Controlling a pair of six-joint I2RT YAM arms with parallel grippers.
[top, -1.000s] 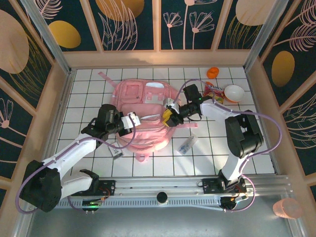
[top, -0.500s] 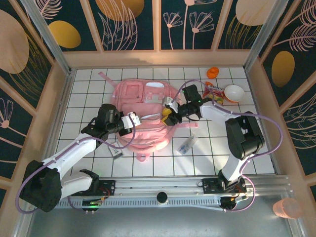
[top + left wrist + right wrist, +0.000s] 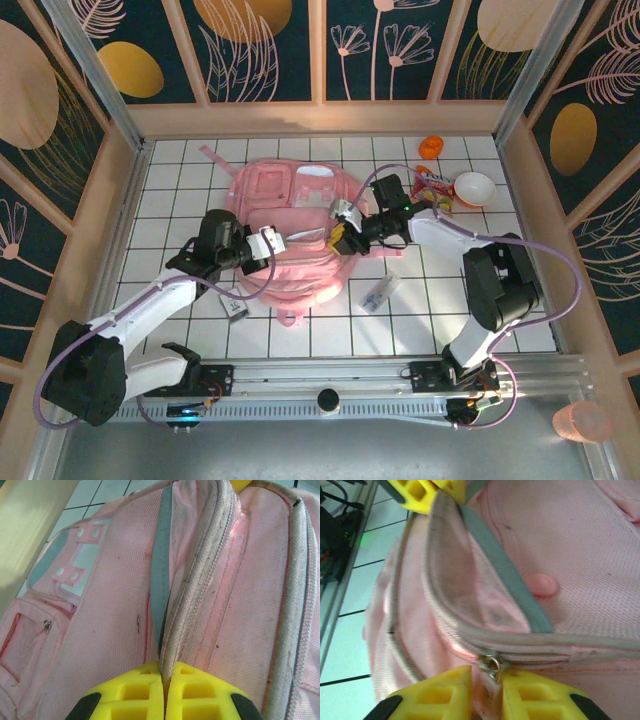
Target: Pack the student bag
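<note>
Mid-frame: left hand [image 3: 165, 677] clamped shut on student bag [image 3: 290, 215]; right hand [image 3: 487, 680] nearly closed around zip pull [image 3: 492, 664], grip possibly incomplete. Keep fabric taut, draw along track.

White gridded floor [image 3: 180, 185], dark floral walls [image 3: 275, 60]

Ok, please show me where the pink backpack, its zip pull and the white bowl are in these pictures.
pink backpack [image 3: 265, 185]: top camera view, on a front pocket.
zip pull [image 3: 492, 664]: right wrist view, on its metal ring.
white bowl [image 3: 474, 188]: top camera view, on its bare inside.
</note>
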